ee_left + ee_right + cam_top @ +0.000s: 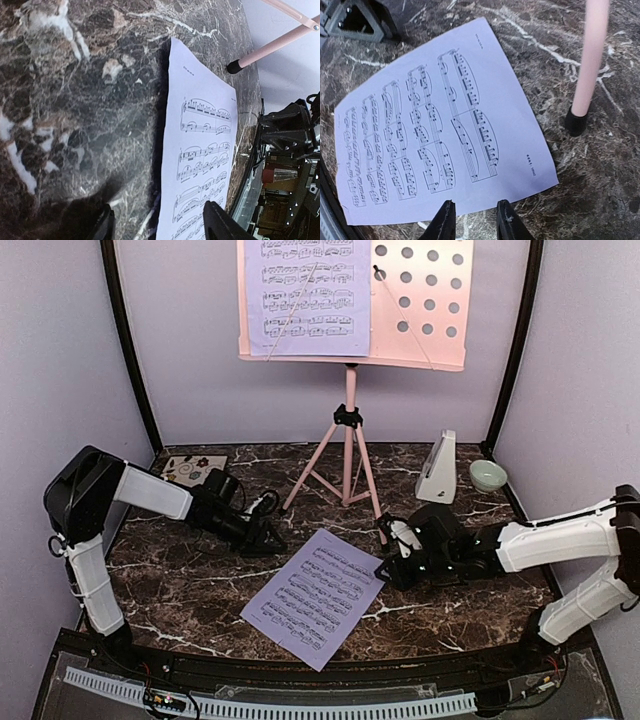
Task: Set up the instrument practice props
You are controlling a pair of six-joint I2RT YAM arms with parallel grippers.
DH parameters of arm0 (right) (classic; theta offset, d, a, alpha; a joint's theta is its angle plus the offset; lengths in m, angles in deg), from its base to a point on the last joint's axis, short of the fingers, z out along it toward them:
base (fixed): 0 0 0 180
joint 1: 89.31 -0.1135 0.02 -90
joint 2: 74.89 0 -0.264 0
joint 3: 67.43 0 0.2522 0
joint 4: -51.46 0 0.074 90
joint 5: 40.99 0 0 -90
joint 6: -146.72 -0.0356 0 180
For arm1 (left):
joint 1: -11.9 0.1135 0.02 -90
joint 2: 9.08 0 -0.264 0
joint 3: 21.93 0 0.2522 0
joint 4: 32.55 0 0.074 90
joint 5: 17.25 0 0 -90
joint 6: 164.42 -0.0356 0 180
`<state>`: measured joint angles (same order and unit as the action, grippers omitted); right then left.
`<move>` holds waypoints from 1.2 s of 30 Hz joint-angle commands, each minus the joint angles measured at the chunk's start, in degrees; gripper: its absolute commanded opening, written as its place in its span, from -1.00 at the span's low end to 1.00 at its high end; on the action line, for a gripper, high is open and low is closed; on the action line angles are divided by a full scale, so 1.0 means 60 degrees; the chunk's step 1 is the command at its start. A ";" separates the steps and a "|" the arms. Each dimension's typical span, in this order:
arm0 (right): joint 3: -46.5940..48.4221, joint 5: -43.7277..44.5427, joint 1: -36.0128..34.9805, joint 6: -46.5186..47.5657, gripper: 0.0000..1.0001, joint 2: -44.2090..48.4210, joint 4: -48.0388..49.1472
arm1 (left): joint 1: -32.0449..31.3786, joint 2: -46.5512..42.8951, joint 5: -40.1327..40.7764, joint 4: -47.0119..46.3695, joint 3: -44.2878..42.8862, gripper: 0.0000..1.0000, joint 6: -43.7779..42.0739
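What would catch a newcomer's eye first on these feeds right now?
The tall pink music stand at the back centre, with one lavender music page propped on its left half and the right half bare. Next, the second page lying flat and skewed on the dark marble table, with the left arm and right arm low on either side of it. A white metronome stands right of the stand's legs.

Loose page [318, 592] on table [180, 580]; stand [350, 440] behind
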<state>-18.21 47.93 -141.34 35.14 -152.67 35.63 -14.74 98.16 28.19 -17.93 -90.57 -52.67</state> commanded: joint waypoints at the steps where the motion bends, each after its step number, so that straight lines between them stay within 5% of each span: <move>1: 0.0347 0.0372 -0.0378 0.0084 -0.49 -0.0845 0.0561 | -0.0280 0.0307 -0.0007 0.0324 -0.0464 0.23 -0.0014; 19: 0.1034 0.0395 -0.0777 0.0318 -0.58 -0.3201 0.1019 | -0.1167 0.0743 -0.0223 -0.0535 -0.0874 -0.18 0.0590; 23: 0.1125 0.0393 -0.0777 0.0316 -0.57 -0.3116 0.1023 | -0.1226 0.0573 0.0204 -0.0497 -0.0864 -0.47 0.0354; 28: 0.1070 0.0539 -0.0777 0.0288 -0.44 -0.1916 0.1012 | -0.1319 -0.1256 0.1056 -0.1407 0.0166 -1.00 -0.0525; 36: 0.0609 0.0873 -0.0760 0.0119 -0.09 0.1473 0.1147 | -0.1379 -0.5027 0.1384 -0.1638 0.1192 -1.00 -0.2247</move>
<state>-13.51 51.32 -145.62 36.51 -151.73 40.99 -22.52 78.03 35.30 -25.42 -84.64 -58.65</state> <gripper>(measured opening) 0.427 0.013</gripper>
